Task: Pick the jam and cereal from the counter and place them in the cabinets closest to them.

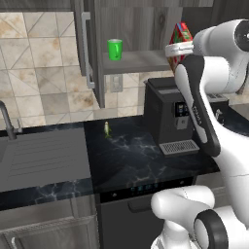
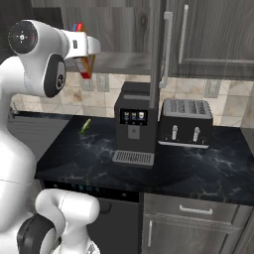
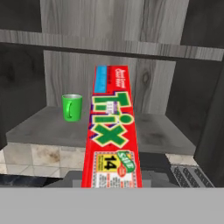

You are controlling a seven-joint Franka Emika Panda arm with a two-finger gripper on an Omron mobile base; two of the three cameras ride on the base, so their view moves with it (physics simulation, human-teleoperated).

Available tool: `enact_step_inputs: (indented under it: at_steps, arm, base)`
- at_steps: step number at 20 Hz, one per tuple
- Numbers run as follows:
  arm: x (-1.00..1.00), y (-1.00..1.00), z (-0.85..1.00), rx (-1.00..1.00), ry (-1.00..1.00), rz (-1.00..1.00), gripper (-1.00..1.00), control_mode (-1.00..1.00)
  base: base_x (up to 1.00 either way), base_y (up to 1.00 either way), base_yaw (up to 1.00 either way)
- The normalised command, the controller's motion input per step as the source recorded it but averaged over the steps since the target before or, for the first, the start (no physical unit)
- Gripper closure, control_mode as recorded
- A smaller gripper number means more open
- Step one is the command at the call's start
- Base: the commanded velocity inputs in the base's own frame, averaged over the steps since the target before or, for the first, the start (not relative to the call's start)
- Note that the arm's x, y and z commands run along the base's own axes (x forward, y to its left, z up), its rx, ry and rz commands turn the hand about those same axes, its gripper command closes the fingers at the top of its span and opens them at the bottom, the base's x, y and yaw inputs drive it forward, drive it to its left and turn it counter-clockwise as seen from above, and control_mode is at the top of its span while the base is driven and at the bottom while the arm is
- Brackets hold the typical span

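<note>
1. Hand view: cereal [image 3: 111, 140], red box w/ green-yellow print, fills the centre and runs from the bottom edge up toward the open cabinets [image 3: 113, 48]; fingertips hidden by the box, so whether the gripper grips it can't be told.
2. Same view: green cup [image 3: 72, 107] stands upright on the grey shelf board [image 3: 39, 124], left of the box & apart from it; wood-grain back wall behind both.
3. Left base view: white arm reaches up to the open cabinet; cereal [image 1: 181, 36] shows as a red sliver at the hand, level w/ the shelf [image 1: 141, 61] front edge, well above the counter [image 1: 131, 160]. Green cup [image 1: 115, 49] sits further left on that shelf.
4. Left base view: black coffee machine [image 1: 168, 119] on the counter under the shelf; small yellow-green item [image 1: 106, 128] lies on the marble to its left, sink [image 1: 41, 155] beyond that.
5. Right base view: cereal [image 2: 85, 62] held high by the arm's wrist, in front of the shelf; coffee machine [image 2: 133, 126] & toaster [image 2: 186, 124] side by side on the counter [image 2: 198, 168] below.
6. Jam jar not made out in these views.
</note>
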Motion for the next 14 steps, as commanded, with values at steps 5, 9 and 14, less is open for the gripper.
enact_step_inputs:
  at_steps: [5, 9, 14]
  arm:
    - [0.17, 0.00, -0.01, 0.00, 0.00, 0.00, 1.00, -1.00]
    - [0.17, 0.00, -0.01, 0.00, 0.00, 0.00, 1.00, -1.00]
    - [0.19, 0.00, 0.00, 0.00, 0.00, 0.00, 1.00, -1.00]
  base:
    - [0.00, 0.00, 0.00]
    - [0.00, 0.00, 0.00]
    - [0.00, 0.00, 0.00]
